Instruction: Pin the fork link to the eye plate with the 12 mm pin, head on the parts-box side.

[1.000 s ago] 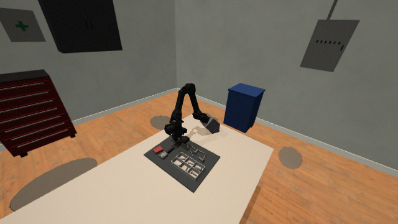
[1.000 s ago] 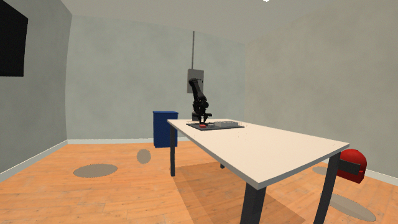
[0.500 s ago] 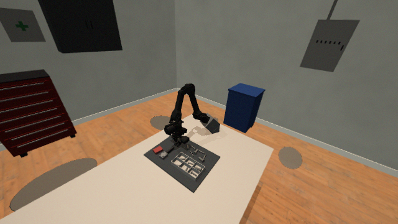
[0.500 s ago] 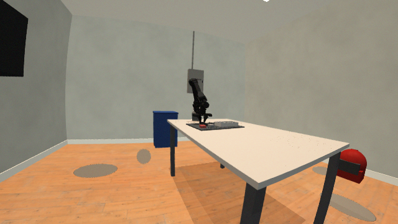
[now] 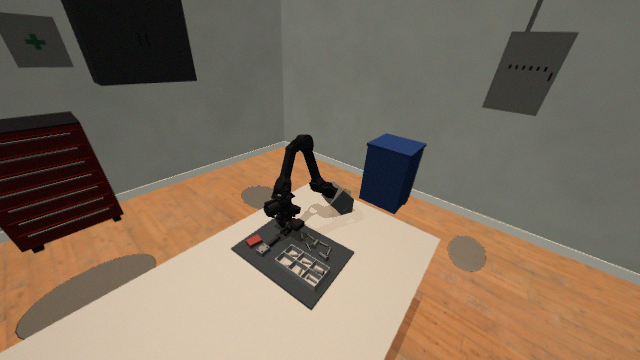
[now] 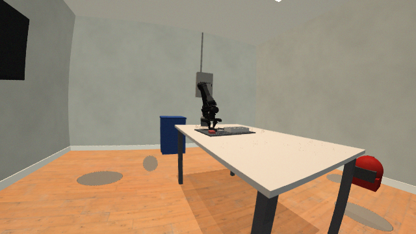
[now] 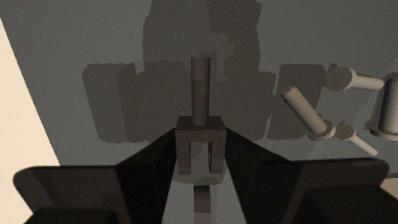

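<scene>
My gripper (image 7: 199, 132) (image 5: 286, 227) (image 6: 213, 126) is shut on the fork link (image 7: 200, 95), a grey block with two cheeks and a round shank pointing away from me. I hold it low over the back corner of the dark mat (image 5: 310, 295) (image 7: 75, 40) (image 6: 201, 130). Several loose pins (image 7: 306, 114) (image 5: 314, 243) lie on the mat to my right, one thicker. A red block (image 5: 253, 240) (image 6: 211, 131) and a small grey block (image 5: 262, 248) lie at the mat's left. I cannot tell which piece is the eye plate.
A white parts box (image 5: 276, 258) (image 6: 235, 129) with compartments sits on the mat's near half. The table (image 5: 200, 310) (image 6: 276, 153) extends toward the camera. A blue bin (image 5: 392, 170) (image 6: 172, 133) stands on the floor behind, and a red tool chest (image 5: 50, 180) is at the left wall.
</scene>
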Robot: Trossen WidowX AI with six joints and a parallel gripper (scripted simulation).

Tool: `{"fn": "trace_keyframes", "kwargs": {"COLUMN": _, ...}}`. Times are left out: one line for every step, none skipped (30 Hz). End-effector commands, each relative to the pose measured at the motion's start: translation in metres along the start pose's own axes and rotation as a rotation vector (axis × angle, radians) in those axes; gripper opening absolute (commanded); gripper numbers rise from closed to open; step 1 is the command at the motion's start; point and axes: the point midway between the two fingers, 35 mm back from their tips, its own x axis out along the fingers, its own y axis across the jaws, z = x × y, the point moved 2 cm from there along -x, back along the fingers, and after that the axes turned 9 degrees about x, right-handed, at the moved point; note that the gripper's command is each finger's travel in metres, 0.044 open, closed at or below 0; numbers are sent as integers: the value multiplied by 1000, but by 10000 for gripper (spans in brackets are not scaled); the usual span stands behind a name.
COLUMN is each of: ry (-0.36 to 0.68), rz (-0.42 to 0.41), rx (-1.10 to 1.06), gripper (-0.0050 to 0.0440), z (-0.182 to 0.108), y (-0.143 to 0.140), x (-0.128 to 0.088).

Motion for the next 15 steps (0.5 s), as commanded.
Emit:
{"fn": "trace_keyframes", "kwargs": {"ry": 25, "rz": 1, "rx": 6, "gripper": 128, "z": -11, "y": 1, "x": 1}}
{"fn": "trace_keyframes", "kwargs": {"ry": 25, "rz": 1, "rx": 6, "gripper": 128, "z": -11, "y": 1, "x": 1}}
{"fn": "trace_keyframes", "kwargs": {"ry": 25, "rz": 1, "rx": 6, "gripper": 128, "z": -12, "y": 1, "x": 1}}
{"fn": "trace_keyframes", "kwargs": {"ry": 25, "rz": 1, "rx": 6, "gripper": 128, "z": -12, "y": 1, "x": 1}}
{"fn": "trace_keyframes", "kwargs": {"ry": 25, "rz": 1, "rx": 6, "gripper": 128, "z": -12, "y": 1, "x": 1}}
{"fn": "trace_keyframes", "kwargs": {"ry": 25, "rz": 1, "rx": 6, "gripper": 128, "z": -13, "y": 1, "x": 1}}
{"fn": "trace_keyframes", "kwargs": {"ry": 25, "rz": 1, "rx": 6, "gripper": 128, "z": -13, "y": 1, "x": 1}}
{"fn": "trace_keyframes", "kwargs": {"ry": 25, "rz": 1, "rx": 6, "gripper": 128, "z": -13, "y": 1, "x": 1}}
{"fn": "trace_keyframes", "kwargs": {"ry": 25, "rz": 1, "rx": 6, "gripper": 128, "z": -13, "y": 1, "x": 1}}
{"fn": "trace_keyframes", "kwargs": {"ry": 25, "rz": 1, "rx": 6, "gripper": 128, "z": -13, "y": 1, "x": 1}}
{"fn": "trace_keyframes", "kwargs": {"ry": 25, "rz": 1, "rx": 6, "gripper": 128, "z": -14, "y": 1, "x": 1}}
{"fn": "trace_keyframes", "kwargs": {"ry": 25, "rz": 1, "rx": 6, "gripper": 128, "z": -14, "y": 1, "x": 1}}
{"fn": "trace_keyframes", "kwargs": {"ry": 25, "rz": 1, "rx": 6, "gripper": 128, "z": -15, "y": 1, "x": 1}}
{"fn": "trace_keyframes", "kwargs": {"ry": 25, "rz": 1, "rx": 6, "gripper": 128, "z": -15, "y": 1, "x": 1}}
{"fn": "trace_keyframes", "kwargs": {"ry": 25, "rz": 1, "rx": 6, "gripper": 128, "z": -16, "y": 1, "x": 1}}
